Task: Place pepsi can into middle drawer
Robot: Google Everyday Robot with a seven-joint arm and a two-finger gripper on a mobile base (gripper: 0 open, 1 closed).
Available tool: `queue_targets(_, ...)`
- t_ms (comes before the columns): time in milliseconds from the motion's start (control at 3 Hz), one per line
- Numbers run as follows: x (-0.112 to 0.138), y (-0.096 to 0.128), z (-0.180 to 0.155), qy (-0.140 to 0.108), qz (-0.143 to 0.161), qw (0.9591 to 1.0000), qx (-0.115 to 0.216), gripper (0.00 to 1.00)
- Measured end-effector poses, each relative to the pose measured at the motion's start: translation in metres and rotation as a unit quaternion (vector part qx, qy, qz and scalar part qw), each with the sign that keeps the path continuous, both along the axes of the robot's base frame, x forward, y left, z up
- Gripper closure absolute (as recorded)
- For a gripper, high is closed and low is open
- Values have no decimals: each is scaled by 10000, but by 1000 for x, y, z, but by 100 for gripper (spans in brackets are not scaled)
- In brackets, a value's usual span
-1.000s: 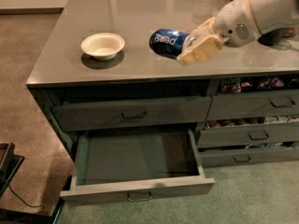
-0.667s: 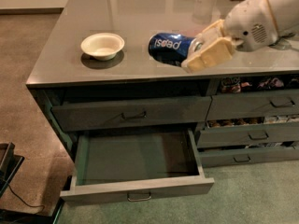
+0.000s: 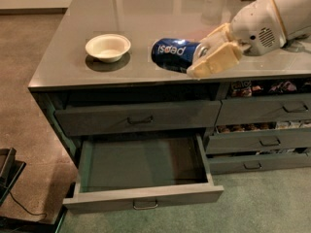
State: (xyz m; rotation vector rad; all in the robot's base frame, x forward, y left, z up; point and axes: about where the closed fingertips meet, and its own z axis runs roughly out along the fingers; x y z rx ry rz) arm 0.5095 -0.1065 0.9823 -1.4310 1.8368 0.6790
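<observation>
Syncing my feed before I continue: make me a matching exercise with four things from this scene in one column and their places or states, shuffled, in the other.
Things:
1. pepsi can
2. middle drawer
3. bowl
4. pincer

Places or states:
A. pulled open below the counter
B. closed around a can's right end, over the counter
C. blue, lying sideways, gripped at one end
D. cream, upright on the counter, left of the can

Pairs: 1-C, 2-A, 3-D, 4-B
</observation>
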Motion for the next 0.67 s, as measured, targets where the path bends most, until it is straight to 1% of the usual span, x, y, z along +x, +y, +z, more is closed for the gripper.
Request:
queue_targets(333, -10, 2, -23, 47, 31, 10000, 0, 100)
queue_targets(667, -24, 13, -79, -84, 79, 9998, 185, 100)
